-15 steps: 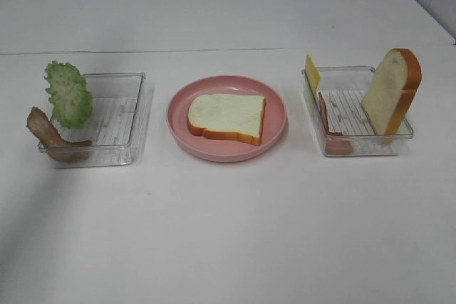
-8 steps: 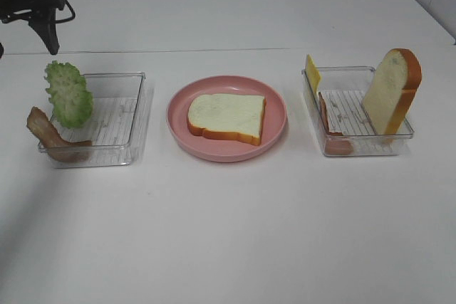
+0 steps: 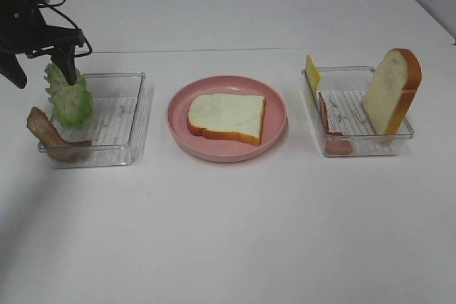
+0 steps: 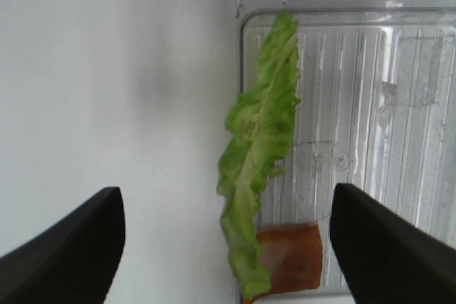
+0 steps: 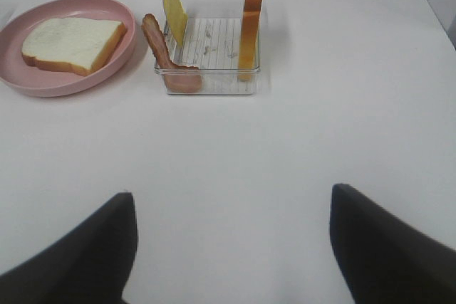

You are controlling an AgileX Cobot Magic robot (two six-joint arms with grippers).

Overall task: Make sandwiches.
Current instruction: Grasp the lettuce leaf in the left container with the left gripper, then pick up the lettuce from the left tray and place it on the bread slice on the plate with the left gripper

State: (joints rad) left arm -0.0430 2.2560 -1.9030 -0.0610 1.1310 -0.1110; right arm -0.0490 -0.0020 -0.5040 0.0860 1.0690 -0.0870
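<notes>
White tabletop (image 3: pixel 228 233) is filling my feed. I am seeing the left gripper (image 4: pixel 226 247) hanging with jaws spread wide over the lettuce (image 4: pixel 260 147), which is standing on edge between them, touching neither, at the left tray's (image 3: pixel 135 115) rim. One bread slice (image 3: pixel 226 117) is lying on the pink plate (image 3: pixel 274 129). The right gripper (image 5: pixel 228 247) is hovering with jaws spread over the table.

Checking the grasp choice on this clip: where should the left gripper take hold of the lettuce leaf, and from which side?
Probably its top edge, from straight above. The lettuce leaf stands on edge along the wall of the tray, so the open left gripper can straddle it, a finger on each flat face. The bacon crowds its base.
</notes>
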